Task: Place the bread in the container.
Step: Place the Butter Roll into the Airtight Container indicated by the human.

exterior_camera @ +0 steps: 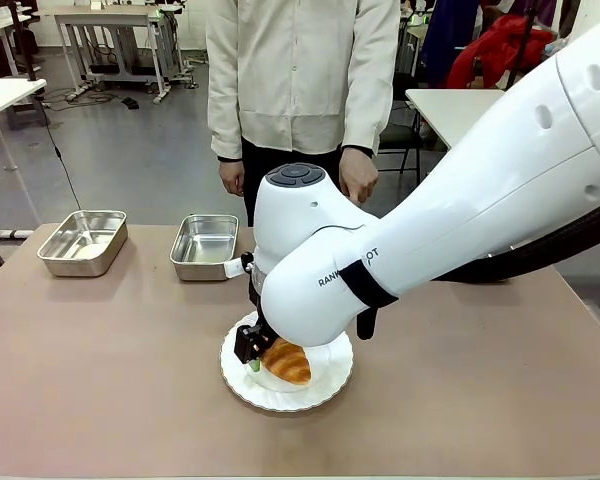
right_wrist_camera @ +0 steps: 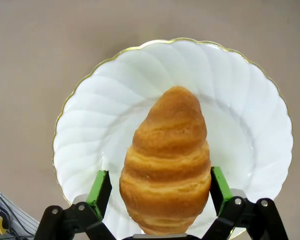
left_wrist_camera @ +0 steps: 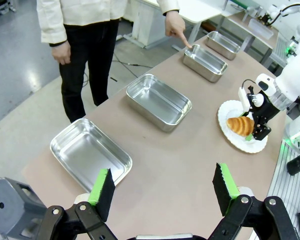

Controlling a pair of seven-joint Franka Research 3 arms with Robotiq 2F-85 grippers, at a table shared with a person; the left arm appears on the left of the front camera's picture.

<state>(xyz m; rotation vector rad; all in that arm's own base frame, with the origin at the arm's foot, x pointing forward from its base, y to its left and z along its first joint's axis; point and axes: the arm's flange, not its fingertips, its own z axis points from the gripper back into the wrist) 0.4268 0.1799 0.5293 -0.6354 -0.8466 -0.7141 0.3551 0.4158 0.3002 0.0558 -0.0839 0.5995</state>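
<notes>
The bread [right_wrist_camera: 166, 160], a golden-brown croissant, lies on a round white scalloped plate [right_wrist_camera: 140, 75] at the table's near middle. My right gripper [right_wrist_camera: 160, 187] is open and straddles its wide end, the green pads [right_wrist_camera: 100, 187] close on both sides, with a thin gap on one side. In the front view the right gripper [exterior_camera: 272, 362] is down on the plate [exterior_camera: 325, 385] at the bread [exterior_camera: 288, 362]. My left gripper [left_wrist_camera: 163, 192] hangs open high above the table with nothing in it. Four steel containers stand in a row; the person's finger [left_wrist_camera: 186, 44] points at one container [left_wrist_camera: 205, 61].
The other pans [left_wrist_camera: 90, 152] [left_wrist_camera: 159, 101] [left_wrist_camera: 224, 44] line the far side. In the front view two pans [exterior_camera: 83, 240] [exterior_camera: 205, 245] stand at the left, and my right arm [exterior_camera: 460, 210] covers the far edge of the table's right half. The person [exterior_camera: 300, 80] stands at the far edge.
</notes>
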